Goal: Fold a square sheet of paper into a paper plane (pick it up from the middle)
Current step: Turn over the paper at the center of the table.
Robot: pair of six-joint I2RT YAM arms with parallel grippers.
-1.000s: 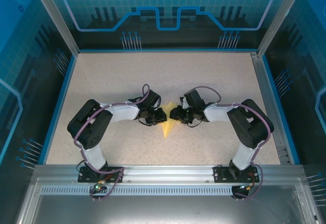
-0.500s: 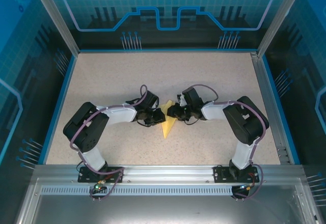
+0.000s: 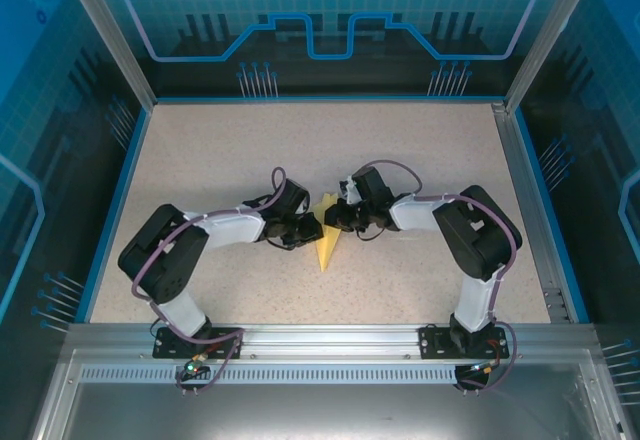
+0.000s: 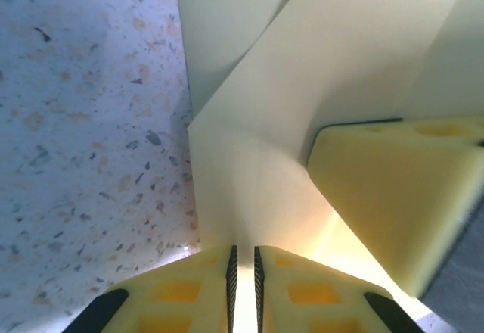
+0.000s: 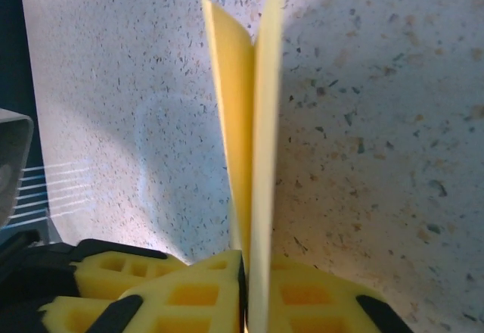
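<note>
The paper plane point(image 3: 325, 250) is thin, matte, pale-yellow paper folded into a slim pointed wedge. Its sharp tip aims at the near edge of the desk point(image 3: 250, 150), and its wider end sits between the two claws, about midway between the desk's left and right edges. The desk top is speckled beige, stone-like, with a blue rim.

Seen from the left wrist, the paper point(image 4: 302, 83) shows flat overlapping layers with crisp straight creases. Seen from the right wrist, it point(image 5: 253, 121) stands on edge as two thin leaves that part slightly away from the pads.

The left claw point(image 3: 308, 228) point(image 4: 243, 272) has its ribbed yellow pads drawn almost together, leaving a narrow open gap. The right claw point(image 3: 337, 220) point(image 5: 246, 287) has its yellow, lattice-moulded pads pressed onto the paper from both sides, gripping it.
</note>
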